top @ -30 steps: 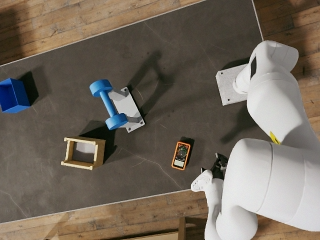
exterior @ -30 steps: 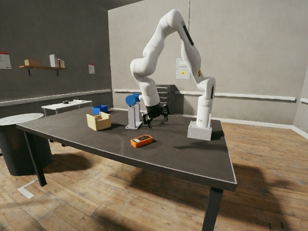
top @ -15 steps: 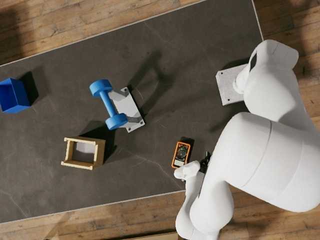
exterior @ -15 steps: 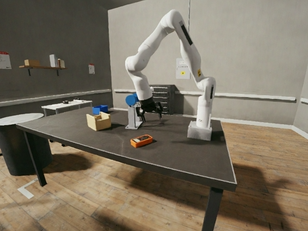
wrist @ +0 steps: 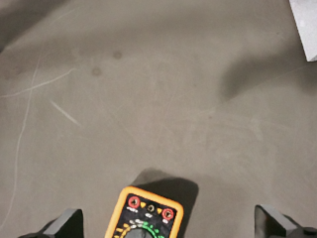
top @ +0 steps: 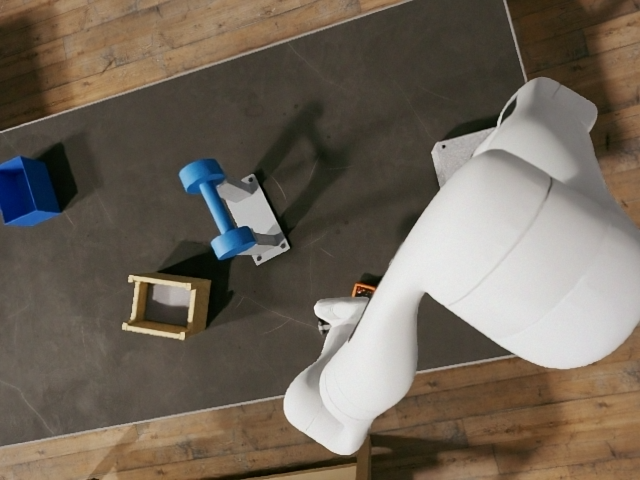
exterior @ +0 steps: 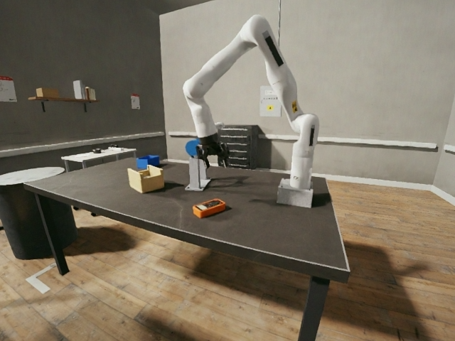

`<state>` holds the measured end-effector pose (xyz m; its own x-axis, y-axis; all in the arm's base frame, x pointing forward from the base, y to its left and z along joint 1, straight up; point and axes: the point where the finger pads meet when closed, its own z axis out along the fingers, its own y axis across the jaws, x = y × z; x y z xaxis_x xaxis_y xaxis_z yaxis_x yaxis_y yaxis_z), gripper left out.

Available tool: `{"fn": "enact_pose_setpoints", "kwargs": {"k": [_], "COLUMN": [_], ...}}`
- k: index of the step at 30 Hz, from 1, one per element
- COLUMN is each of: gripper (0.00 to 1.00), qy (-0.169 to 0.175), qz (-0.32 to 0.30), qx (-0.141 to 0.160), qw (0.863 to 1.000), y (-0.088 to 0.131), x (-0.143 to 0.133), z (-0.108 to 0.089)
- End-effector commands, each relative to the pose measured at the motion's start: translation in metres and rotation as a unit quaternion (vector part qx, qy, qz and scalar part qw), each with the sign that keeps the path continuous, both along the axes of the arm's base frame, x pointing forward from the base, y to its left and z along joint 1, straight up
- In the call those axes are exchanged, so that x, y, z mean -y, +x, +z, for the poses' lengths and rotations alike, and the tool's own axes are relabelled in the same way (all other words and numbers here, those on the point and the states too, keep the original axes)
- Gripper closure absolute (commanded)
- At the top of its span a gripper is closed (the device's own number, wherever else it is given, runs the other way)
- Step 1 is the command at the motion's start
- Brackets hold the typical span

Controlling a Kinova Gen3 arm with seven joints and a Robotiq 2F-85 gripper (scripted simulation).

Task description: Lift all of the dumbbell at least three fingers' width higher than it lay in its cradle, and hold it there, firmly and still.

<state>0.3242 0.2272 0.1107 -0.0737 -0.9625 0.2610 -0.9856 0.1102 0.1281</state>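
Top view, left to right: blue bin [top: 25, 191] at the far left edge of the table [top: 361, 93], then the dumbbell [top: 217, 208] lying in its grey cradle [top: 255, 214], both ends overhanging the supports, not lifted. Just below and left of it, an open-topped wooden crate [top: 168, 305]. Right of that, the orange multimeter [top: 363, 289], mostly hidden under the arm [top: 516, 248]; only a corner shows from above. The arm's grey base [top: 454, 155] sits near the right end of the table. Exterior view: gripper [exterior: 212, 149] hangs above the table, just right of the cradle in that view, pointing down, with the dumbbell's blue end visible behind it; whether it's actually close to the dumbbell in depth, can't tell. Wrist view puts the multimeter's top end at the bottom edge between the two fingertips, so the gripper is over the meter, not over the dumbbell. Jaws fully spread, gripping nothing. A corner of the base shows at the top right of the wrist view.
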Motion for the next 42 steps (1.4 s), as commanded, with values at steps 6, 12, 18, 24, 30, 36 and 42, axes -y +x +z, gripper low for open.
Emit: {"fn": "enact_pose_setpoints", "kwargs": {"k": [6, 12, 18, 24, 30, 36, 42], "gripper": [0.0, 0.0, 0.0, 0.0, 0.0, 0.0, 0.0], "qy": [0.012, 0.016, 0.021, 0.027, 0.029, 0.034, 0.038], "qz": [-0.157, -0.222, -0.32, -0.421, -0.454, -0.552, -0.615], "qx": [0.039, 0.052, 0.073, 0.094, 0.101, 0.12, 0.132], "qw": [0.987, 0.974, 0.944, 0.902, 0.885, 0.824, 0.777], "y": [0.041, 0.055, 0.074, 0.092, 0.098, 0.113, 0.121], "x": [0.042, 0.059, 0.089, 0.123, 0.135, 0.175, 0.202], "z": [0.02, 0.027, 0.039, 0.052, 0.056, 0.07, 0.08]}}
